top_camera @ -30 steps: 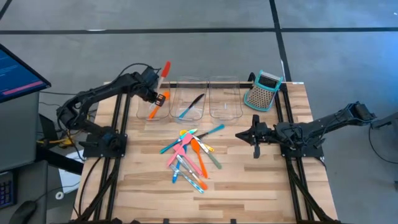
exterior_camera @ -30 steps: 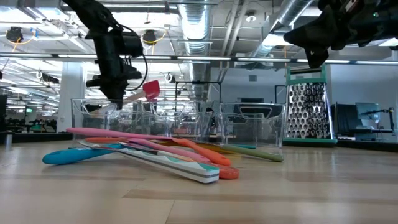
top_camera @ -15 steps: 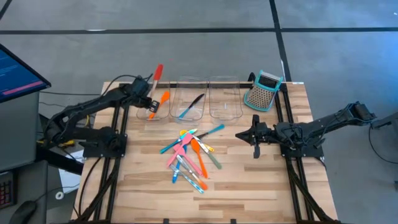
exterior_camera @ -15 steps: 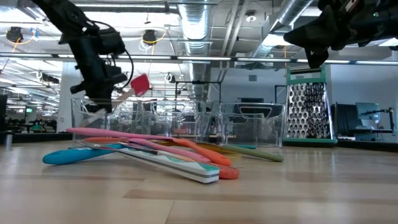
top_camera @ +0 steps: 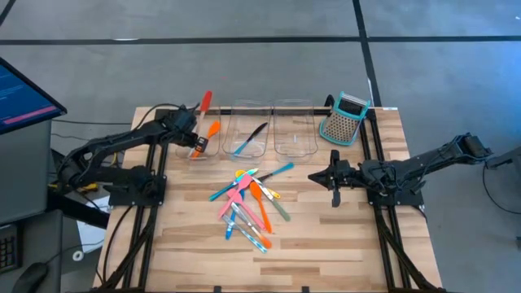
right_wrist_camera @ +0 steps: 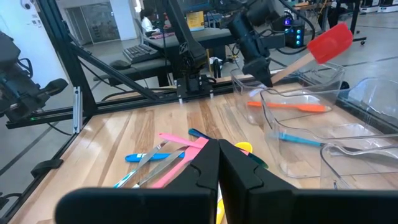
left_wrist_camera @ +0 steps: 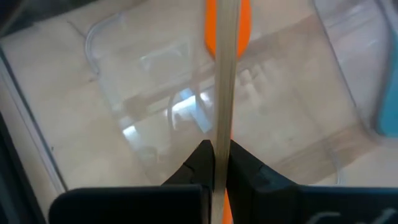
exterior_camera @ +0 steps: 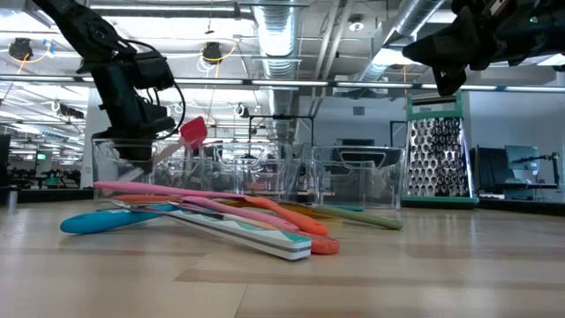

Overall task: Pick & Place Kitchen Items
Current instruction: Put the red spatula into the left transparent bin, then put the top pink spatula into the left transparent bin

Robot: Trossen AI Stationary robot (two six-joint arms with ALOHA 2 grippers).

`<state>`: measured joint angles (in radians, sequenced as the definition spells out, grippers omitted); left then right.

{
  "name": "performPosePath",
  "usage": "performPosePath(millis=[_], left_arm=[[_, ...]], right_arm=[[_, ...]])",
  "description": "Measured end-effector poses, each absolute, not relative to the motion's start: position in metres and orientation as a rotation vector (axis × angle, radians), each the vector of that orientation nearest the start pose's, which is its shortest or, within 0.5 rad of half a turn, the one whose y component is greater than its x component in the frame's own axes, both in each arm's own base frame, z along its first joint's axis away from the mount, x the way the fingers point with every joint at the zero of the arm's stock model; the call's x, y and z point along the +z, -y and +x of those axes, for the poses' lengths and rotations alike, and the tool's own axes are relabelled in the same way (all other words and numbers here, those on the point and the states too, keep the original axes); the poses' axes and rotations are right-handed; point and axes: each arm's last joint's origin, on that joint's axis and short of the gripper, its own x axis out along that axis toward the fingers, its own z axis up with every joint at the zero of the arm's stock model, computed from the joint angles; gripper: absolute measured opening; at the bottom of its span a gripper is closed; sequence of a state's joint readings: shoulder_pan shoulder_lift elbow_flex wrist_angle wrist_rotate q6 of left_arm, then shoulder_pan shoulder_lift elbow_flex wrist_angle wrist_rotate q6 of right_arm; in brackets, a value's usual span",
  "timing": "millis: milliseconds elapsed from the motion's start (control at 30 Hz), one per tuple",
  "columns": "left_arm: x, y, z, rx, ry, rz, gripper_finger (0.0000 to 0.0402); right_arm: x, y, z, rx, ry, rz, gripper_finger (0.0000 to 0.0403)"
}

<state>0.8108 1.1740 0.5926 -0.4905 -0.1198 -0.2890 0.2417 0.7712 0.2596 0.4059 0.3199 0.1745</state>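
- Left gripper point(top_camera: 194, 138) over left bin point(top_camera: 186, 149) at table's back-left edge, clamped on red spatula point(top_camera: 205, 102), blade tilted up past rim.
- Orange spatula point(top_camera: 213, 129) inside that bin.
- Right gripper point(top_camera: 313, 176) closed, empty, hovering right of utensil pile point(top_camera: 248, 203); bare wood around.

Table point(top_camera: 326, 228) is light wood w/ a smooth top. Bins point(top_camera: 294, 130) are clear shiny plastic. Grater point(exterior_camera: 434, 157) looks like shiny metal.

Bright even overhead light, soft shadows, glare on clear bins point(top_camera: 247, 130) (left wrist view blurred)
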Motion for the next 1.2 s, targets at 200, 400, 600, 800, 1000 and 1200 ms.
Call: performPosePath(millis=[200, 400, 600, 800, 1000, 1200], left_arm=[[0.179, -0.150, 0.138, 0.989, -0.894, -0.612, 0.0028], [0.179, -0.150, 0.138, 0.989, -0.894, -0.612, 0.0042], [0.180, -0.153, 0.138, 1.052, -0.883, -0.575, 0.0057], [0.186, -0.156, 0.140, 1.052, -0.834, -0.495, 0.0088], [0.197, -0.155, 0.139, 1.047, -0.758, -0.447, 0.0104], [0.220, -0.148, 0.132, 1.032, -0.641, -0.359, 0.0102]], right_arm=[[0.210, -0.031, 0.166, -0.087, -0.095, 0.147, 0.0000], [0.210, -0.031, 0.166, -0.087, -0.095, 0.147, 0.0000], [0.210, -0.031, 0.166, -0.087, -0.095, 0.147, 0.0000], [0.210, -0.031, 0.166, -0.087, -0.095, 0.147, 0.0000], [0.210, -0.031, 0.166, -0.087, -0.095, 0.144, 0.0000], [0.210, -0.031, 0.166, -0.088, -0.095, 0.144, 0.0000]])
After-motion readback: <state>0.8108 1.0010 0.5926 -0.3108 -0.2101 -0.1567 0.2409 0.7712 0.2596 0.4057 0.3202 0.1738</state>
